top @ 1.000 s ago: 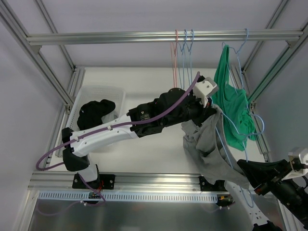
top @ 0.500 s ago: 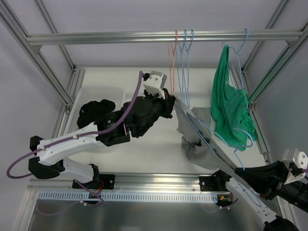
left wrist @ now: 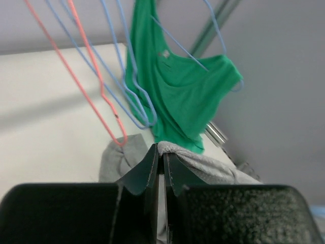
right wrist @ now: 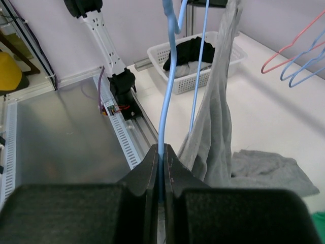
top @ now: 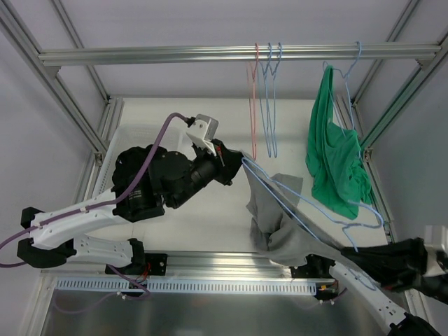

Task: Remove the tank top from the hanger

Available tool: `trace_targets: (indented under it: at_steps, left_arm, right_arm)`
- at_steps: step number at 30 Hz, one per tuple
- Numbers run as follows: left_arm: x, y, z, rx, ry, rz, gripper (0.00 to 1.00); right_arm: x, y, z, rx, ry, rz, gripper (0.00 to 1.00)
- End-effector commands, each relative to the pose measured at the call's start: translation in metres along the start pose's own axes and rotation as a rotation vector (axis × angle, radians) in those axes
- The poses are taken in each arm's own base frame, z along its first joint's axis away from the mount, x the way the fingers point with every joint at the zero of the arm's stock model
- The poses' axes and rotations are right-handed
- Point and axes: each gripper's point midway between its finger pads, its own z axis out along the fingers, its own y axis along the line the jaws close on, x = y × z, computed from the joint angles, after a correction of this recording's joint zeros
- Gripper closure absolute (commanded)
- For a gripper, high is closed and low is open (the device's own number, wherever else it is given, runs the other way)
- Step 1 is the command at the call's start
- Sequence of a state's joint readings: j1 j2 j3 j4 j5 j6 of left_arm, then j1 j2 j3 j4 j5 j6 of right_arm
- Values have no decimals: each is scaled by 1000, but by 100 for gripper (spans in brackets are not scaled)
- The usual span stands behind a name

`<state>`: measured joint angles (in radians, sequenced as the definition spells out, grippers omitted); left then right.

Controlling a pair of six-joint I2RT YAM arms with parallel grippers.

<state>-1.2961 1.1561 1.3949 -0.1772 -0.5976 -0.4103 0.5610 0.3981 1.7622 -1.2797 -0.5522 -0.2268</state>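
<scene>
- Left wrist view: my left gripper (left wrist: 160, 152) has its jaws pressed together on a folded edge of the grey tank top (left wrist: 203, 165), and the cloth runs off to the right from the pinch.
- On the right wrist camera, the right gripper (right wrist: 162, 152) is clamped on the wire of the blue hanger (right wrist: 167, 91). The tank top is draped over that hanger and hangs down beside it.
- From above, the garment is stretched between the two arms, with its lower part bunched on the table (top: 217, 224). I judge it is not yet free of the hanger.
- My main worry is that the strap stays hooked over a hanger shoulder. Pulling further apart could then bend the thin wire, drag it through the right jaws, or strip the cloth out of my narrow left pinch.
- The hanger's far end sits near the green top (top: 336, 154), and the spare hangers (top: 264, 105) on the rail (top: 175, 54) hang near the left gripper. A careless sweep could snag either.
- If the shirt releases suddenly, it may drop short of the basket (top: 150, 129), which already holds dark clothing.
- The table is plain white and matte, boxed in by aluminium frame posts (top: 77, 109) and pale walls. The light is even, and a metal plate runs along the near edge.
</scene>
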Motion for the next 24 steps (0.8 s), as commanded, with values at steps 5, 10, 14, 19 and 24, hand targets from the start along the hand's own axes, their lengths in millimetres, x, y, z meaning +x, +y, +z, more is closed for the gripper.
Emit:
trace_targets:
  at_steps: [5, 10, 14, 19, 24]
  left_arm:
    - [49, -84, -48, 539, 85, -80, 100]
    - [101, -101, -57, 652, 138, -53, 100]
    - [126, -95, -51, 625, 179, -60, 100]
    - [156, -70, -42, 521, 213, -49, 100]
    - [179, -82, -44, 600, 269, -37, 100]
  right_arm:
    - [-69, -35, 68, -5, -345, -12, 100]
    - [-102, -59, 100, 2, -513, 4, 100]
    - [-108, -88, 111, 86, -618, 13, 100]
    - [-125, -103, 71, 219, -926, -47, 100]
    - [-118, -92, 66, 167, -1059, -239, 100]
